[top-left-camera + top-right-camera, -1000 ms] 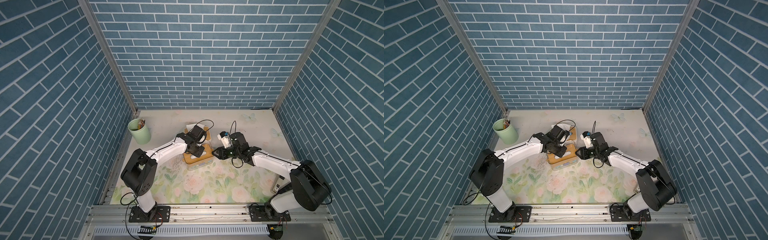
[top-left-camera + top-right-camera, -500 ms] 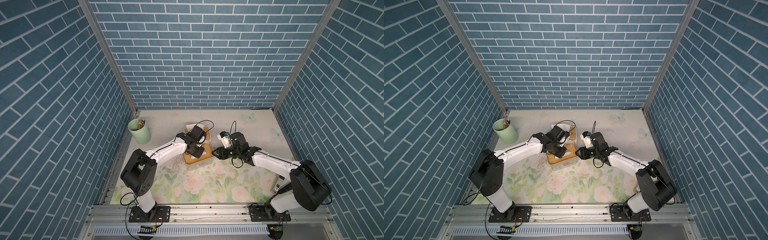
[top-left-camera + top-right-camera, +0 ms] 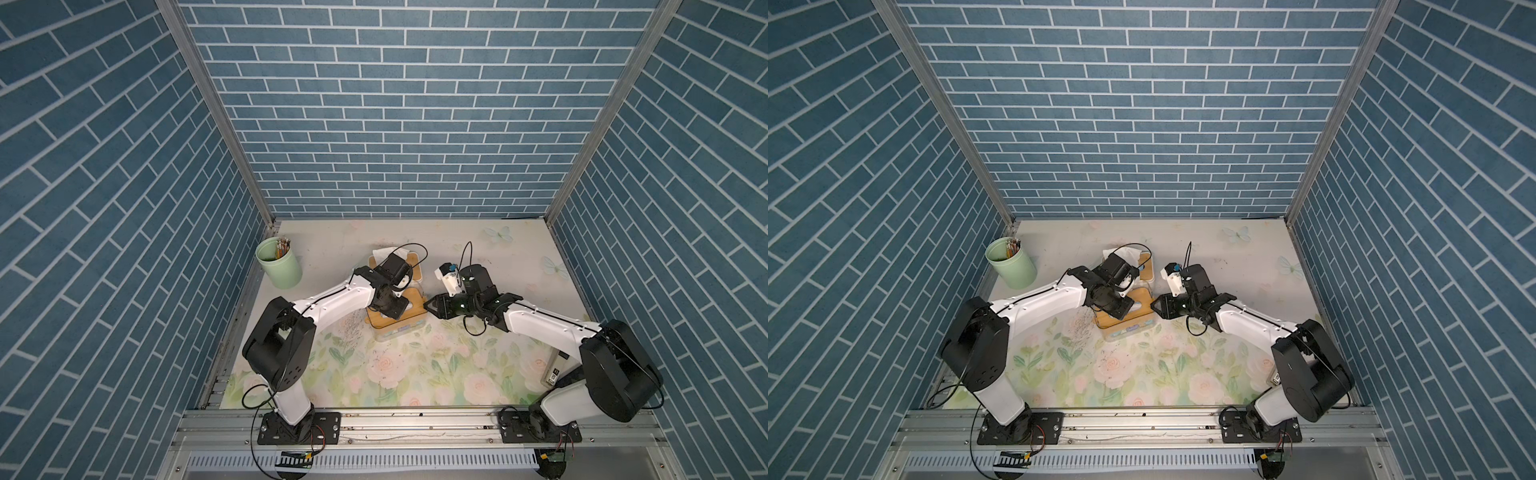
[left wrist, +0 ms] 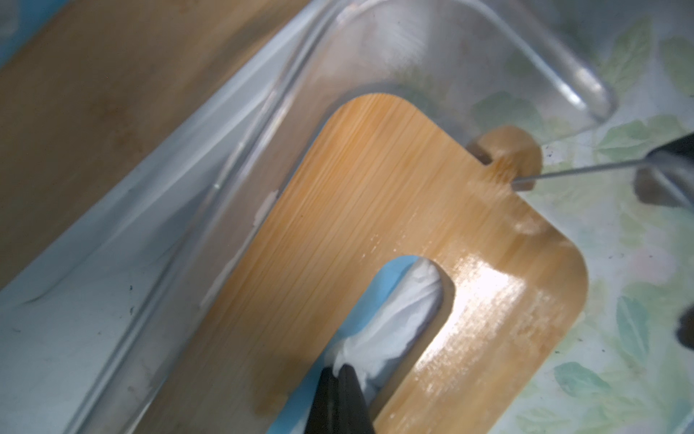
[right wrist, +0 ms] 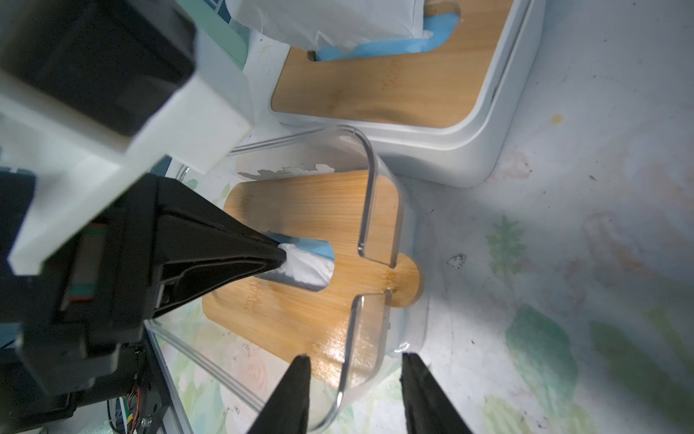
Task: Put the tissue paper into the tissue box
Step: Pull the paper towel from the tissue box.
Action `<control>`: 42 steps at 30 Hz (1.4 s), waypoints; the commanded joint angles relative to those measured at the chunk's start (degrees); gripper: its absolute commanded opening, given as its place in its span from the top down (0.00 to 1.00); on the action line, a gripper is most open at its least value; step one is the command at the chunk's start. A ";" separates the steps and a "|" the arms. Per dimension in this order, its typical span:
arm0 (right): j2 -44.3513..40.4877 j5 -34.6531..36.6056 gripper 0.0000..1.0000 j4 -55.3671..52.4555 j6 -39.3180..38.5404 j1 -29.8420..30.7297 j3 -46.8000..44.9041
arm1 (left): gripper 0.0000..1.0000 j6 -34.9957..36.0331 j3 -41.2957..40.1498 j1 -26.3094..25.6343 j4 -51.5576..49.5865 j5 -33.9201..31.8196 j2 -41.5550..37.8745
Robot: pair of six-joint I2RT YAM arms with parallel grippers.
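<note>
Saw the tissue bunched white in the slot of the lid, with blue wrapping showing beside it. Found one end pinched in the left gripper, fingers pressed together on the paper, the rest trailing along the slot. Caught the same grip from the right wrist: black tips of the left gripper closed on the tissue over the slot.

Noted the bamboo lid lying between the clear walls of the box, below the rim, round tab poking out through a notch in the end wall. Located the box near the middle of the table.

Found the right gripper at the box's end toward the right edge, fingers spread, one on either side of the end wall. Could not tell any contact there.

Saw a white box just beside the clear one, toward the far edge, with its own bamboo top and a sheet standing out of it. Saw a green cup holding pencils by the left edge near the far-left corner, well apart from both boxes.
</note>
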 commanded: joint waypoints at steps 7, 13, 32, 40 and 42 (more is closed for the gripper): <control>-0.29 1.77 0.58 -3.52 -0.89 -0.06 -1.00 | 1.00 -3.21 -0.56 0.17 2.48 -4.33 -1.94; 0.32 3.53 0.59 -4.72 -1.77 -0.06 -1.43 | 1.00 -5.17 -0.91 1.15 4.93 -3.57 -3.61; 1.25 6.03 0.67 -7.83 -4.58 -0.06 -0.77 | 0.99 -8.97 -2.50 5.22 9.98 -3.72 -5.70; 2.02 5.01 0.68 -8.37 -5.59 -0.08 0.84 | 0.84 -4.23 -1.92 4.88 8.85 1.71 -4.50; 2.09 4.87 0.68 -8.93 -6.10 -0.06 1.36 | 0.85 -4.04 -1.13 4.69 8.05 1.51 -3.65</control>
